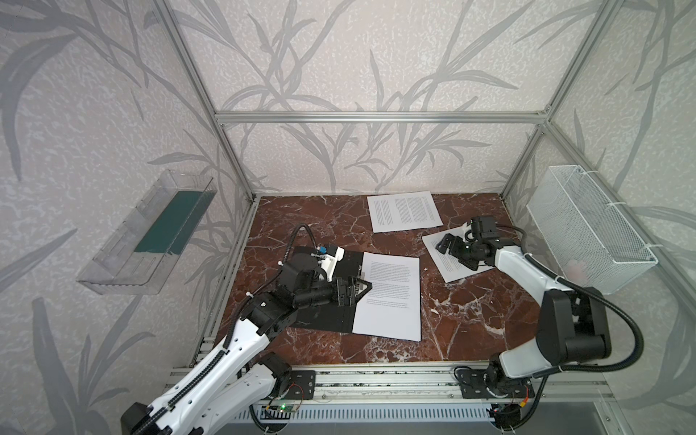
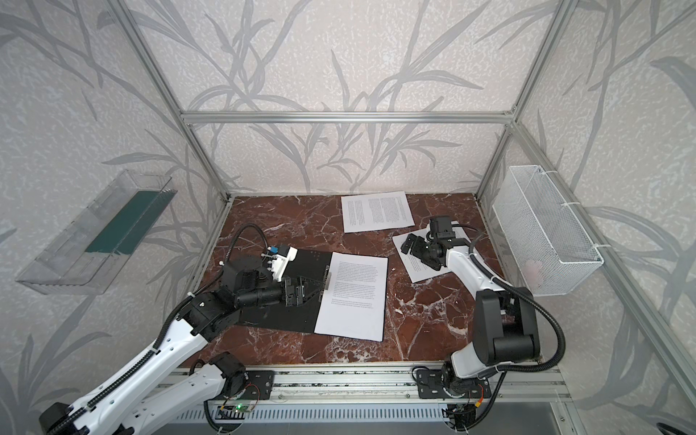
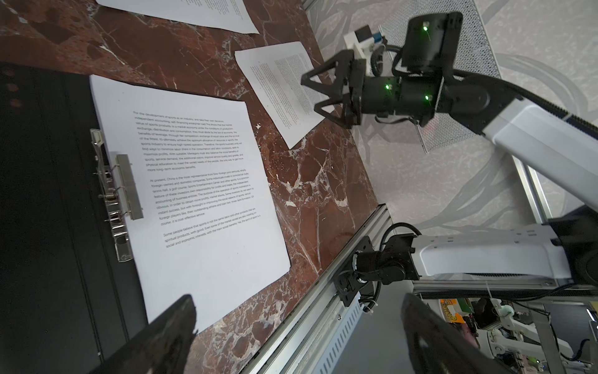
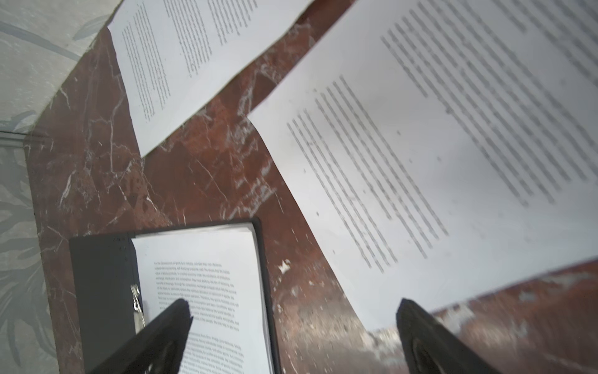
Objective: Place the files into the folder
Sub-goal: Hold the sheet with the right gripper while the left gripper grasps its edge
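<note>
Black folder [image 1: 331, 318] partly hidden by released left end effector [image 1: 363, 288]; right end effector [image 1: 452, 254] released

White links [image 1: 226, 354], black joints [image 1: 572, 327], ribbed cables [image 1: 638, 339] (green LEDs [image 3: 386, 86]), triangular black fingers [image 3: 161, 336]

Both arms reach forward with elbows bent, the left gripper [image 1: 359, 292] held high and level with jaws wide apart, and the right gripper [image 1: 455, 254] tilted downward, jaws equally wide, both empty.

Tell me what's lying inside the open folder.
A stack of printed sheets covers the right half of the folder, metal clip at the spine edge. Sheets beneath the top one are hidden.
</note>
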`<state>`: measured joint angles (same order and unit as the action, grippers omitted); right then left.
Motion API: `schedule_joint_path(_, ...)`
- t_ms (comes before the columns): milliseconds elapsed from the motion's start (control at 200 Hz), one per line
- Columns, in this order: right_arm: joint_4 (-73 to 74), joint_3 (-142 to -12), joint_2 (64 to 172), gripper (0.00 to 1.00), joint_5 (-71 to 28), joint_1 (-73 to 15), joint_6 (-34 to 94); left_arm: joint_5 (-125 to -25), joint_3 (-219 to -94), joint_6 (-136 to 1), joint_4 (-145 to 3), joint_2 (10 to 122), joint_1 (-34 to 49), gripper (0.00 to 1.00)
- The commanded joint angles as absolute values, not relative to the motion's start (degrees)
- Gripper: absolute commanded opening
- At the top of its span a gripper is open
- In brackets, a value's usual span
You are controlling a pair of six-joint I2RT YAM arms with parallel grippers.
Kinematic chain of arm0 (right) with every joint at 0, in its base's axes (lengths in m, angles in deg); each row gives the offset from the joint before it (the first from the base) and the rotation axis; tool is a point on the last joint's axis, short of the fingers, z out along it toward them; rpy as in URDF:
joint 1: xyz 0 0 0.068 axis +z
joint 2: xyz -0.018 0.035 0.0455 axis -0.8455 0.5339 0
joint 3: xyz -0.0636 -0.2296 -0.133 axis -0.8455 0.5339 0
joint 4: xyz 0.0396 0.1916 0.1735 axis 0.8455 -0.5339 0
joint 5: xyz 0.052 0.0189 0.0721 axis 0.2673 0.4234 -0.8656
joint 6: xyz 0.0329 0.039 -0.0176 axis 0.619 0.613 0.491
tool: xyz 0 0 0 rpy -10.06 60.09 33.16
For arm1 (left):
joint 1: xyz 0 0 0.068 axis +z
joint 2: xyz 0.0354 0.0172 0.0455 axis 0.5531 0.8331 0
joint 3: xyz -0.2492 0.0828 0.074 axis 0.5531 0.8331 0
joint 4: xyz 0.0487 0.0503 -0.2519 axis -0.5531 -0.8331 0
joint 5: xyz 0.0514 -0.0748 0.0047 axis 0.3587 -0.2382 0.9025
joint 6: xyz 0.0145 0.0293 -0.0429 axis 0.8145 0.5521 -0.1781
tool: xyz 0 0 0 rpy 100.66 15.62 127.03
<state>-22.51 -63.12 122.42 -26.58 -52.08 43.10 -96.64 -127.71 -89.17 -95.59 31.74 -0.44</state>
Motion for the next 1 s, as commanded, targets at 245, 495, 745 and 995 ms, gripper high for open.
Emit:
schedule_joint_path(245,-27.2,-82.5,142.3,0.99,-26.9,-48.7,40.4,-96.7,-129.9,-95.2,-81.6,41.1,-3.4,0.99)
schedule_joint_path(495,-25.3,-82.5,147.1,0.99,-29.0,-48.4,40.9,-96.9,-132.3,-95.6,-78.9,46.7,-4.1,0.99)
schedule_joint_path(745,-20.6,-68.3,141.2,0.99,-29.8,-49.2,43.7,-96.9,-134.7,-95.8,-77.5,52.0,-4.7,0.99)
schedule_joint_path(995,-10.9,-45.3,126.2,1.00,-35.4,-51.8,47.2,-96.4,-138.0,-95.6,-77.0,57.4,-6.2,0.99)
